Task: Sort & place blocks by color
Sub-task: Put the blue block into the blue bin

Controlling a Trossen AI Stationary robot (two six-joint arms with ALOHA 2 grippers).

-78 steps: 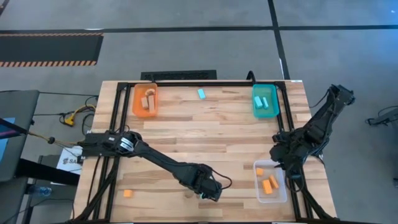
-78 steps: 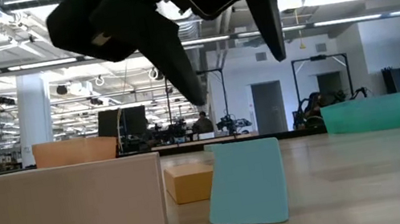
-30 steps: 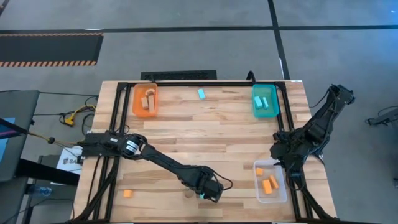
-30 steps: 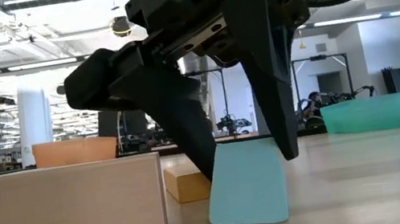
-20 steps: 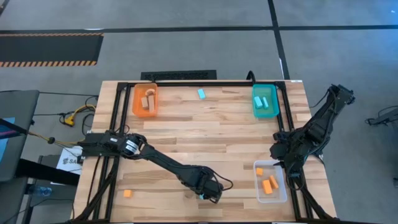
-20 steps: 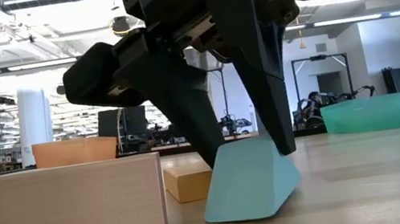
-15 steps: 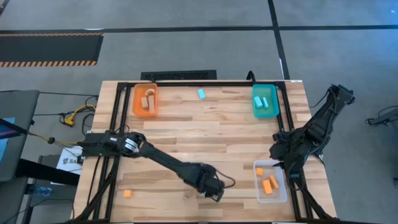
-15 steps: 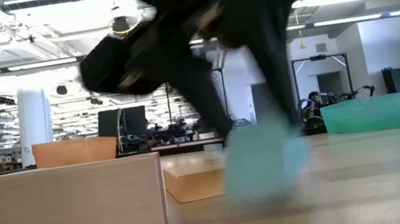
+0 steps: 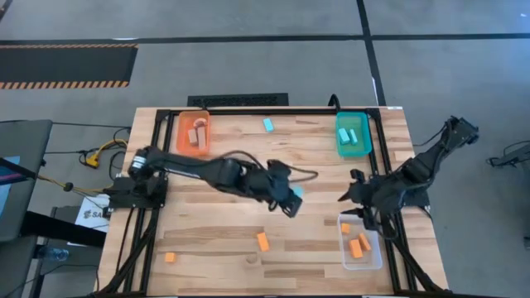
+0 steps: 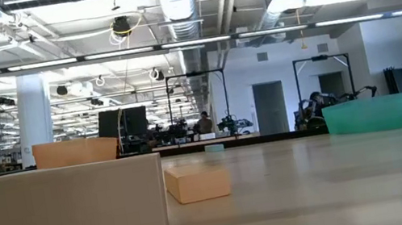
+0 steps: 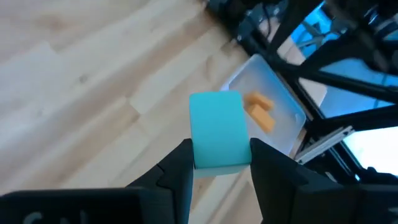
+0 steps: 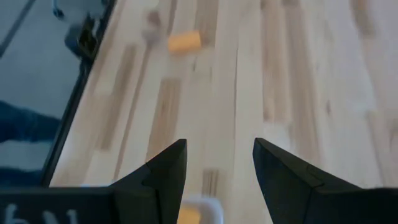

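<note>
Left gripper (image 11: 219, 163): clamped on a light blue block (image 11: 217, 129), one finger on each side, carried above the middle of the bench (image 9: 224, 223).
Held block: stands proud of the fingertips, clear of the wood; in the high view it is a small blue spot at the arm's tip (image 9: 296, 194).
Right gripper (image 12: 213, 163): fingers apart, nothing between them, moving near the bench's right edge just above the clear tray (image 9: 374, 257).
Step in hand, as I judge it: take the blue block to the teal tray (image 9: 366, 146) at the far right corner, which already holds blue pieces.
Doing it well: keep the grip square, hand the block over to the right gripper, come low over the tray before letting go so the block does not bounce out.
Still loose: an orange block (image 9: 262, 242) and another (image 9: 170, 257) toward the near edge; one blue block (image 9: 268, 125) at the far edge.
Orange tray (image 9: 183, 142): far left corner, holds pale wood pieces.
Hard to make out: the low view shows only a wood block (image 10: 74, 209) and an orange one (image 10: 197, 182) close up; the right gripper just shows in its top right corner. A small pale piece near the front edge is too small to name.
</note>
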